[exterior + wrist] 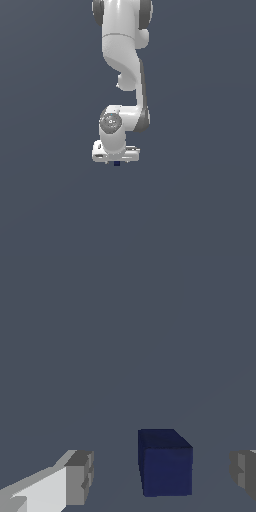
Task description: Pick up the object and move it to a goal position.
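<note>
Gripper (162, 476) spread wide, grey fingertips (80, 476) well apart on either side of navy-blue cube (166, 466), neither touching it. Cube on plain grey floor (125, 331), directly beneath white arm (122, 55) in exterior view, mostly hidden there.

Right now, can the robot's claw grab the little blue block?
Probably yes. In the wrist view the blue block sits between the two open fingers, touching neither, with nothing else between them. From the exterior view, the gripper hangs right over it, so closing should catch it.
</note>
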Robot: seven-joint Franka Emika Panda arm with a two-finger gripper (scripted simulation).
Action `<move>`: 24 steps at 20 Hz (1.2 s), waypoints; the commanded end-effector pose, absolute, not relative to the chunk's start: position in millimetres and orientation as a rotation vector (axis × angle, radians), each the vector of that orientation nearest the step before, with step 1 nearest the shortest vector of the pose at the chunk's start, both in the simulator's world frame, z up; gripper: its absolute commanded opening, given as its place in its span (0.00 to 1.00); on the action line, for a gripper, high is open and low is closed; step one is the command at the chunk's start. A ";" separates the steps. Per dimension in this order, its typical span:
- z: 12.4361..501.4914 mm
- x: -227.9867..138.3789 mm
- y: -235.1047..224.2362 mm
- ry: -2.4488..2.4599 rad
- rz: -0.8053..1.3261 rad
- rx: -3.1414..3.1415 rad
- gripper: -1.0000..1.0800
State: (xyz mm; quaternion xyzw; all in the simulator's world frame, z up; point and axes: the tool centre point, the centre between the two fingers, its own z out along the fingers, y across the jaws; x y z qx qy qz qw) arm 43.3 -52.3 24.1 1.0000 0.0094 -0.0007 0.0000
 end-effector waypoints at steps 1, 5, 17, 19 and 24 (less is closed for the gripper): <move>16.0 43.8 -52.4 0.029 0.000 3.141 0.96; 13.2 44.9 -52.5 0.029 0.000 3.141 0.96; 13.5 44.8 -52.6 0.029 0.000 3.141 0.00; 15.5 44.3 -53.7 0.029 0.000 3.141 0.00; 29.5 40.6 -61.2 0.029 0.000 3.141 0.00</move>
